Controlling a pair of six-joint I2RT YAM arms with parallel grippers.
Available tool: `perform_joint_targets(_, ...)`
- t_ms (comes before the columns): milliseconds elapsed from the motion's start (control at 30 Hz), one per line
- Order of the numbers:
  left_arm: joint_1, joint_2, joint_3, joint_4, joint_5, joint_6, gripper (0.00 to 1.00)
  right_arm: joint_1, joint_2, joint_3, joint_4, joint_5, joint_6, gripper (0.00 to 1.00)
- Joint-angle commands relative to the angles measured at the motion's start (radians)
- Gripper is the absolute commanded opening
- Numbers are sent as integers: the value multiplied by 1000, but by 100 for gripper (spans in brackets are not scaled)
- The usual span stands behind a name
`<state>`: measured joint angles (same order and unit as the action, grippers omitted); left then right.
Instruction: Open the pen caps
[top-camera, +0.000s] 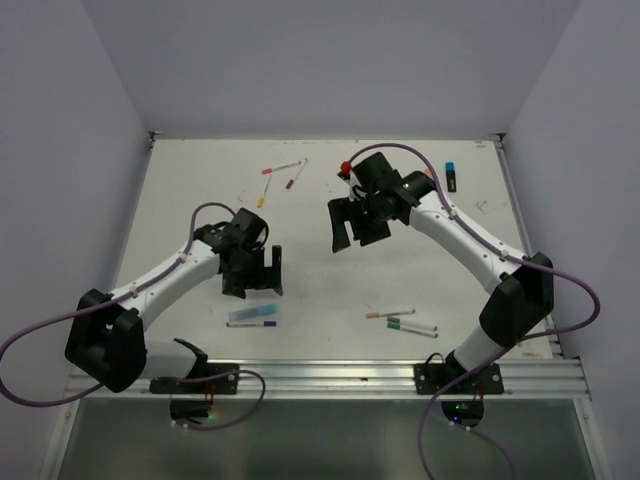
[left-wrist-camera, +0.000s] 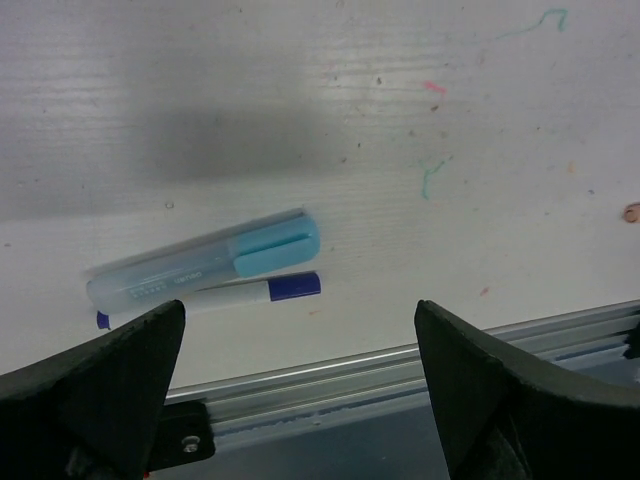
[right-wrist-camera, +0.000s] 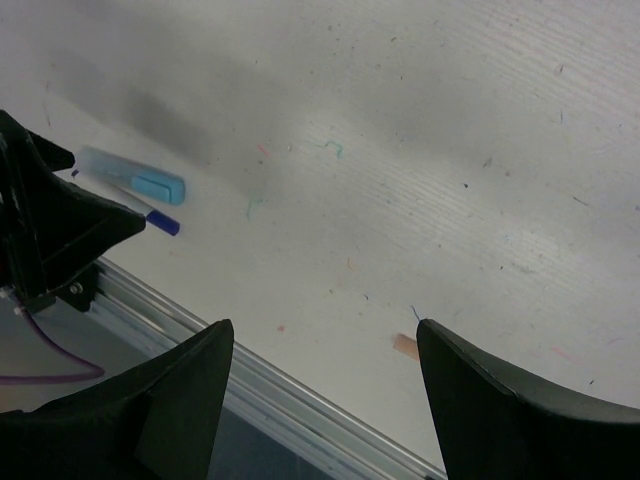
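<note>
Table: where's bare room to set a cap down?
Bare: the middle between the left gripper and right gripper, and on toward the near rail between the light-blue highlighter and the near-right pens. Crowded: the far edge, around the scattered pens.

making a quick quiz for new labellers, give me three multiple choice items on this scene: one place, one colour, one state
1. Where does the light blue highlighter lie?
A) at the far left corner
B) beside a thin white pen, near the metal rail
C) among the pens at the far edge

2. What colour is that pen's cap?
A) yellow
B) green
C) dark blue

3. How is the left gripper?
A) open and empty
B) shut on the highlighter
C) shut, empty

Answers:
1 B, the left wrist view shows them side by side just above the rail.
2 C, the cap is dark blue.
3 A, the jaws stand wide apart with nothing between.
</note>
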<state>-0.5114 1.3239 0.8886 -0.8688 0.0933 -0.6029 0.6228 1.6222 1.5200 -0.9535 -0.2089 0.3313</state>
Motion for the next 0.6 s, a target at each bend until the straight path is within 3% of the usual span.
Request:
perform_joint_targets(0, 36, 24, 70, -4, 51, -158, 100, -6, -67, -12, 1, 2, -20, 78)
perform_joint_targets(133, 115, 29, 69, -32, 68, -271, 99, -8, -76, -21, 2, -6, -15, 78)
perform_joint_targets(200, 157, 0, 52, -10, 85, -392, 88, -8, -71, -20, 2, -20, -15, 78)
perform_joint_targets(333, 166, -66, 10, -10, 39, -687, 86, -8, -68, -14, 5, -24, -17, 78)
perform_joint_targets(367, 165, -81, -13, -6, 42, -793, 81, -8, -68, -15, 5, -24, -15, 78)
perform_joint_targets(433, 165, -101, -49, -16, 52, -900, 68, -8, -71, -18, 4, -27, -18, 78)
perform_joint_targets(567, 159, -127, -59, -59, 22, -983, 63, -8, -93, -30, -4, -29, -32, 78)
